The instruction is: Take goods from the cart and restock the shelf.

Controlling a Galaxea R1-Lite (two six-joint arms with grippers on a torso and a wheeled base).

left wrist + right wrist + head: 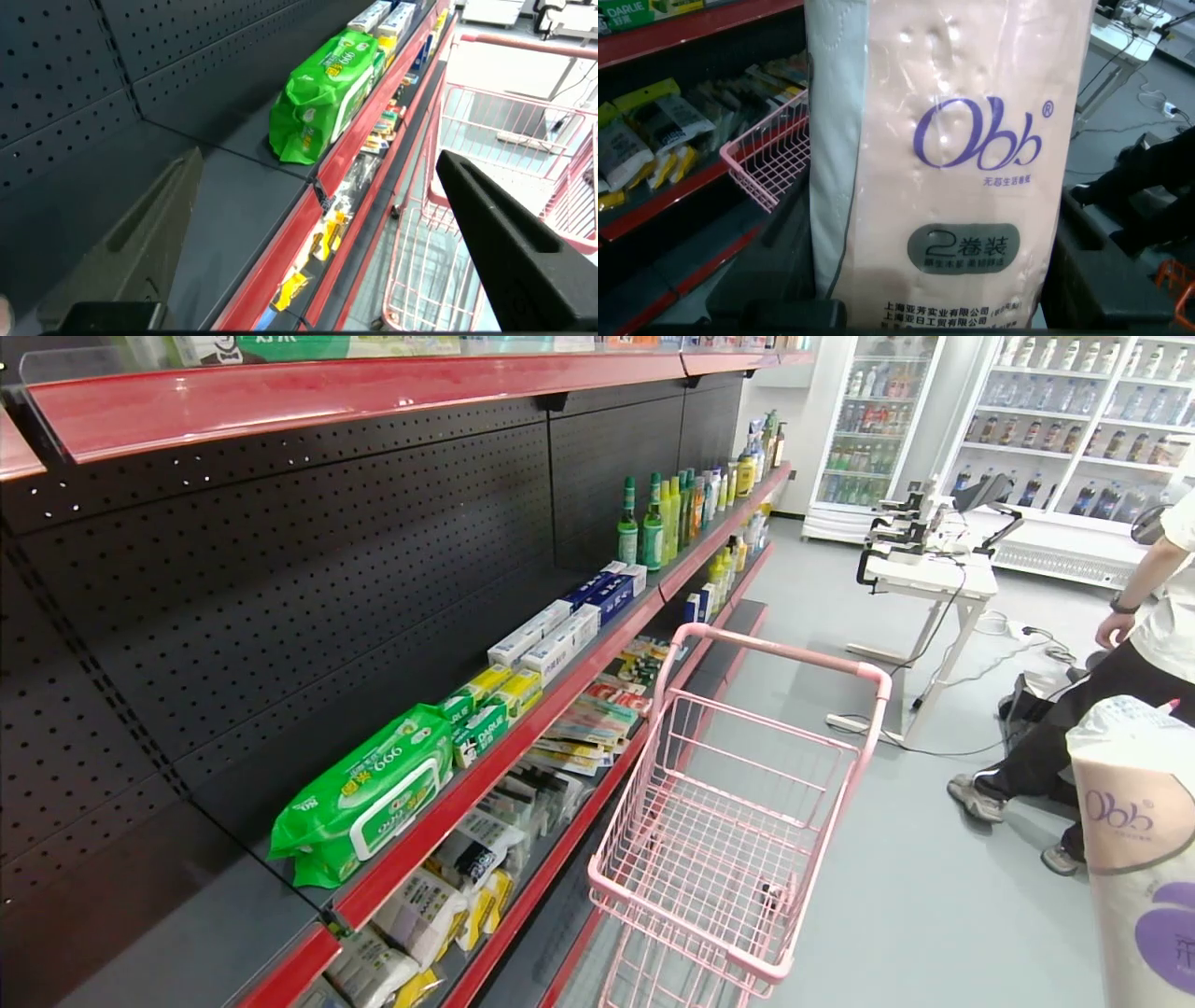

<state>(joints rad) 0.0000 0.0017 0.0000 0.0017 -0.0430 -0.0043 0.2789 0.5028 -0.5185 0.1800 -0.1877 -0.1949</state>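
At the far left ran the black metal shelf with a red front lip [215, 933] [234, 215], and a bare stretch of its deck lay nearest the robot. The left gripper [318, 159] hung just above that stretch with its jaws spread wide and nothing between them. Next along the same deck lay a bright green soft pack of wet wipes [364, 793] [327, 84], resting flat against the lip, with small boxes lined up beyond it.

In the middle stood the pink wire shopping cart [775, 649] [523, 42] [771, 154], drawn up close beside the shelf front.

To the right of the cart was the tall cream plastic-wrapped pack of paper rolls with purple lettering [1134, 840] [952, 140]. It was held upright, its long axis vertical, and the right gripper [934, 233] was clamped on its lower body with a dark finger on each side.

The pack therefore sat on the far side of the cart from the shelf, so the bare deck lay to its left, across the basket. The left arm was nearer the shelf but carried nothing. The carry probably fell to the right arm, passing leftward over or around the cart's rim. The pack's height looked likely to need watching against the shelf above.
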